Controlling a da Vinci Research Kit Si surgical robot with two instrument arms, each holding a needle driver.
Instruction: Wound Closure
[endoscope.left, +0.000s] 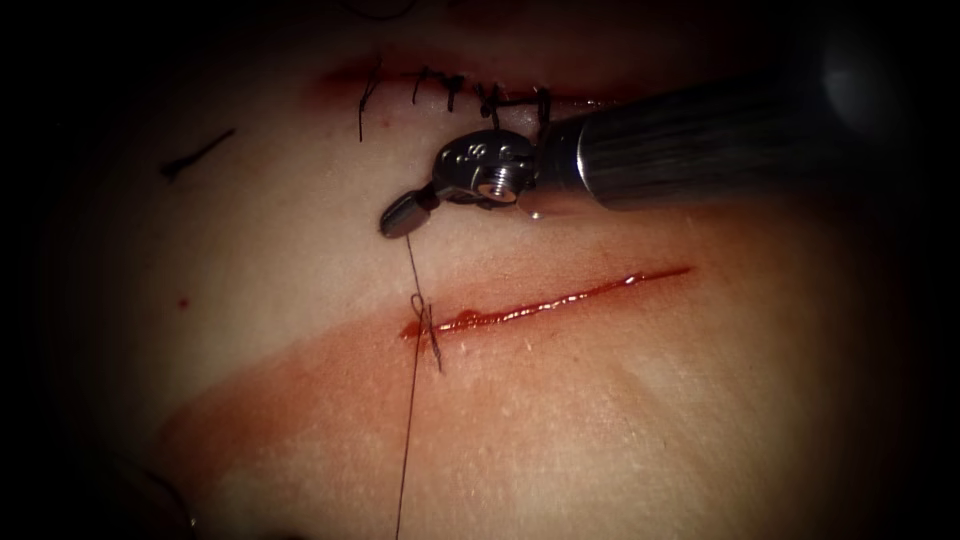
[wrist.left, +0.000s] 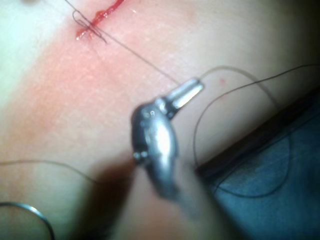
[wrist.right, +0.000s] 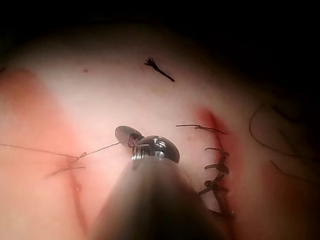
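Red fluid (endoscope.left: 480, 319) fills the thin slanting cut (endoscope.left: 560, 300), glossy against the pale, smooth tissue (endoscope.left: 650, 420). At the cut's left end sits a small knot (endoscope.left: 425, 318) with short tails, and dark thread (endoscope.left: 410, 400) runs taut through it in both directions. Above the knot, the right tool (endoscope.left: 400, 215) has its jaws pressed together on the thread. On the other side of the knot, the left wrist view shows the left tool (wrist.left: 192, 90) pinching the same strand, jaws closed. Slack thread loops over the tissue near that tool, and a thin curved wire, perhaps the needle (wrist.left: 35, 215), lies free on the tissue, held by neither tool. Beyond the right tool from the cut lies an older cut (endoscope.left: 470, 90), closed with dark stitches. A cut thread end (endoscope.left: 195, 155) lies on bare tissue left of the old cut.
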